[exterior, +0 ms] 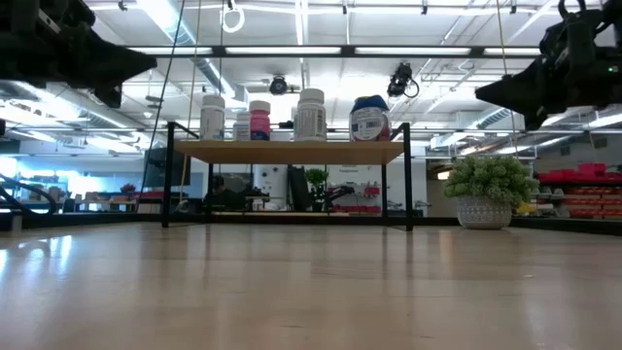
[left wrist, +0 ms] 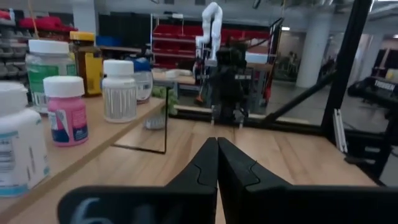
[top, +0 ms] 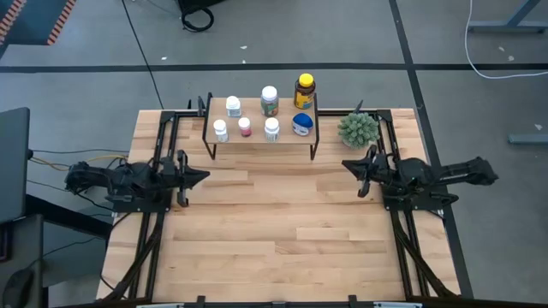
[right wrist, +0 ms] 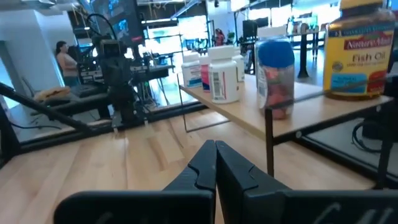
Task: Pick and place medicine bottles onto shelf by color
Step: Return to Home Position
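Note:
The shelf stands at the table's far middle on thin black legs. On it stand several white-capped bottles, one pink-labelled, an amber yellow-capped bottle and a squat blue-lidded bottle. My left gripper is shut and empty at the table's left. My right gripper is shut and empty at the table's right. The left wrist view shows the bottles beside the shut fingers; the right wrist view shows the amber bottle.
A green spiky potted plant stands right of the shelf, near my right gripper. Black frame rails run along the table's left and right sides. Bare wooden tabletop lies between the arms and toward the near edge.

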Robot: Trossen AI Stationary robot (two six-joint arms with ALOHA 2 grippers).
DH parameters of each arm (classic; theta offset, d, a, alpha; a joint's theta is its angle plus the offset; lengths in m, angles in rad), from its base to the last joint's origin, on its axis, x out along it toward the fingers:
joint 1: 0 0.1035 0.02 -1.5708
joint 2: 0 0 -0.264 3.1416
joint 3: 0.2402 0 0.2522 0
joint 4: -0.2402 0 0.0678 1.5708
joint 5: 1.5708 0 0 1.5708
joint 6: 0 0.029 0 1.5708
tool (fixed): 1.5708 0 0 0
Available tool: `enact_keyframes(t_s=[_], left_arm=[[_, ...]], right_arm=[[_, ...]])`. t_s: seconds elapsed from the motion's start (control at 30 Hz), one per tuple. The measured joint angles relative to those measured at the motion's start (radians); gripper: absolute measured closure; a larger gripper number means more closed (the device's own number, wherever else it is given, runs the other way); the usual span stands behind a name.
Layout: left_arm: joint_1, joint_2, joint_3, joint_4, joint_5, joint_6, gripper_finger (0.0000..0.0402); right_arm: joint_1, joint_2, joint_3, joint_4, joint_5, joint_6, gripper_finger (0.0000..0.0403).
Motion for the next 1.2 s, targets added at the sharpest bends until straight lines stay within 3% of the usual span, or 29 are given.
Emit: enact_keyframes(t_s=[0.17, 0.33, 0.47, 0.83, 1.2], left_arm=[[0.018, 0.003, -0.074, 0.106, -0.006, -0.012, 0.0399], [0.036, 0.003, -0.074, 0.118, 0.05, -0.012, 0.0396], [0.038, 0.005, -0.074, 0.103, 0.031, 0.009, 0.0398], [0.037, 0.005, -0.074, 0.069, 0.026, 0.01, 0.0363], [0.037, 0.005, -0.075, 0.069, 0.026, 0.01, 0.0375]], right_arm=[[0.003, -0.071, 0.0, -0.076, -0.006, 0.025, 0.0395], [0.011, -0.027, 0.0, -0.076, -0.009, 0.033, 0.0394], [0.011, 0.016, 0.0, -0.046, -0.01, 0.07, 0.0394], [0.011, 0.061, 0.0, 0.274, -0.011, 0.049, 0.0394], [0.011, 0.06, 0.0, 0.717, -0.011, 0.049, 0.0394]])
